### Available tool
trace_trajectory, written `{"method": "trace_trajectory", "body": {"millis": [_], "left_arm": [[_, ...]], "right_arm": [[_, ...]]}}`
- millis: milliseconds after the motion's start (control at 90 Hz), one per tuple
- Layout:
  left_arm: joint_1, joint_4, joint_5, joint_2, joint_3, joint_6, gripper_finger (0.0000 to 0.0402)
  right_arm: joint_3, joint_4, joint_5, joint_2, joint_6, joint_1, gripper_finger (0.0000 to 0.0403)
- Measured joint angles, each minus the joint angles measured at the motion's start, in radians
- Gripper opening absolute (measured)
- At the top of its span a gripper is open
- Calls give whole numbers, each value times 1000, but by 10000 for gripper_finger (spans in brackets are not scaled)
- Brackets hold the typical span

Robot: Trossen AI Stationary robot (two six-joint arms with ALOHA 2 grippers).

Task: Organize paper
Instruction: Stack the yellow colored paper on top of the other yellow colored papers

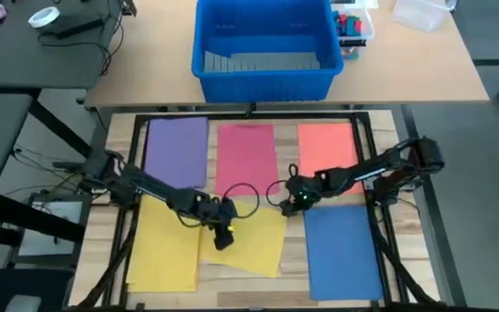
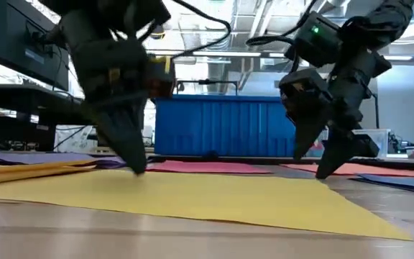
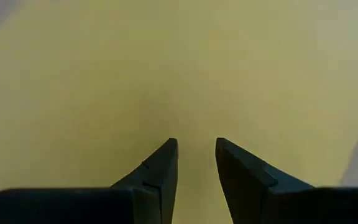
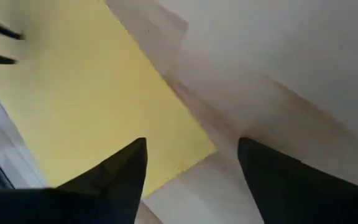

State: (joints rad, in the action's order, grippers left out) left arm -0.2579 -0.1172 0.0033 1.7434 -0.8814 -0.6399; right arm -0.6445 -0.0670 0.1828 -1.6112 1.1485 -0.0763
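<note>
Several coloured sheets lie flat on the wooden table: purple [image 1: 177,147], pink [image 1: 246,156], orange [image 1: 327,146], blue [image 1: 343,253], a yellow one [image 1: 161,258] at the near left, and a second, skewed yellow sheet [image 1: 254,243] partly under it. My left gripper [image 1: 224,230] points down onto the skewed yellow sheet [image 3: 104,74], its fingers a narrow gap apart. My right gripper [image 1: 296,201] stands wide open over that sheet's far right corner [image 4: 209,149], one finger above the paper and one above bare wood. My left gripper comes from above, pointing down, and its fingertips [image 2: 136,168] rest on the top face of the skewed yellow sheet [image 2: 192,194], away from its edges. Nothing is between the fingers. The sheet lies flat on the table. Whether my right gripper's fingertips [image 2: 323,173] touch anything, I cannot tell.
A big blue bin [image 1: 262,48] stands beyond the table's far edge, with a clear bag of colourful things [image 1: 353,26] and a clear box [image 1: 423,12] to its right. A black frame [image 1: 249,113] borders the work area. Bare wood shows between the skewed yellow sheet and the blue one.
</note>
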Motion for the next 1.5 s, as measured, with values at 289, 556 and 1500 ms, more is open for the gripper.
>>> {"method": "trace_trajectory", "body": {"millis": [289, 556, 1500], "left_arm": [[-1, 55, -10, 53, -3, 11, 92], [0, 94, -11, 56, 0, 10, 93], [0, 134, -11, 59, 2, 34, 93]], "right_arm": [[-56, 5, -3, -25, 18, -59, 237], [-67, 69, 26, -75, 6, -95, 237], [-88, 403, 50, -114, -29, -112, 154]]}}
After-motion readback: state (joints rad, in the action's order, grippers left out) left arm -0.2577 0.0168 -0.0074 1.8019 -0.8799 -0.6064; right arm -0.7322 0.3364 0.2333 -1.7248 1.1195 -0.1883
